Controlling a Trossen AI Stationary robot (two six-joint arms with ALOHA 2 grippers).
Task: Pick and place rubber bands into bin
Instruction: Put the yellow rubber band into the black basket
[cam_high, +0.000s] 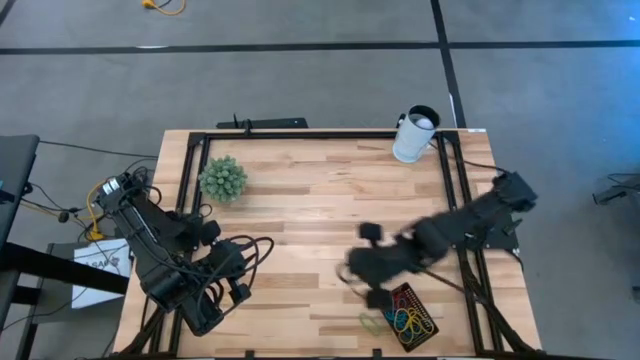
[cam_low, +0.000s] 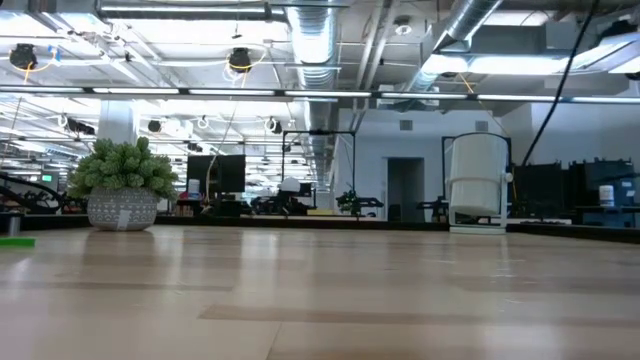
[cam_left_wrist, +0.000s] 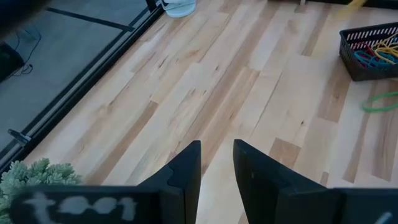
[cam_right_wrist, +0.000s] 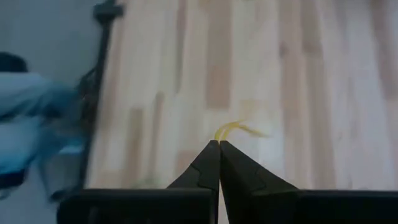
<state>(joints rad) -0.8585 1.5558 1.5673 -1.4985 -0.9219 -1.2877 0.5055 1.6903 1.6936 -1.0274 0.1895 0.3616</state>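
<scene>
Down at the near left corner of the worktop (cam_high: 300, 190) the left gripper (cam_left_wrist: 216, 163) waits, with its fingers a little way apart and nothing between them. It is well away from the job. A small green plant (cam_high: 223, 179) sits at the far left, and a white cup (cam_high: 414, 135) stands at the far right edge.

Moving right, the right gripper (cam_right_wrist: 219, 149) hangs over the near middle of the worktop, just left of the bin (cam_high: 412, 315). Its fingers are pressed tight together. A thin yellow rubber band (cam_right_wrist: 235, 129) pokes out from their tips, so it looks like they are pinching it.

That black bin lies close to the near right edge, and it already has a bunch of red, blue and yellow rubber bands (cam_high: 408, 320) in it. One green band (cam_high: 372, 322) lies flat on the wood, touching or almost touching the bin's left side.

So the big thing is this: the bin is right beside the right gripper, on its right and a bit nearer. I think the pinched band needs only a short trip that way. The right arm is much the closer one.
</scene>
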